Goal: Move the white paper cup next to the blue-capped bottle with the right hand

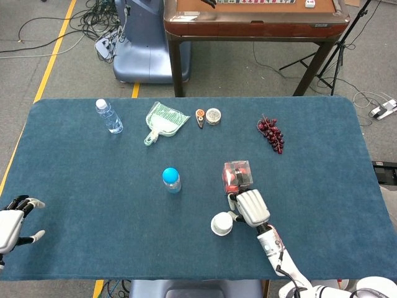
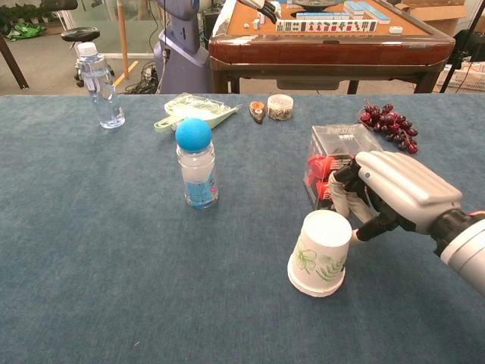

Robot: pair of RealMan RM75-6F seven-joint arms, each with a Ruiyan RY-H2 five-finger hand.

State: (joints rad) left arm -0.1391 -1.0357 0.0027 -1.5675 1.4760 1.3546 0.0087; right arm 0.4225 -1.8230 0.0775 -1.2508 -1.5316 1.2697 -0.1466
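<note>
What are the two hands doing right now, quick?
Left hand: open, fingers spread, holding nothing.
Right hand: fingers on the upside-down white paper cup, apparently pushing it.

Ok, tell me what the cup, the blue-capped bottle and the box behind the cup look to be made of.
White paper cup: matte paper, judging by its printed green leaves and rolled rim. Blue-capped bottle: clear, glossy plastic by the look, with an opaque blue cap. Clear box: transparent rigid plastic, probably, since red contents show through.

right hand (image 1: 251,208) pushing white paper cup (image 1: 221,224), blue-capped bottle (image 1: 171,179) apart
</note>
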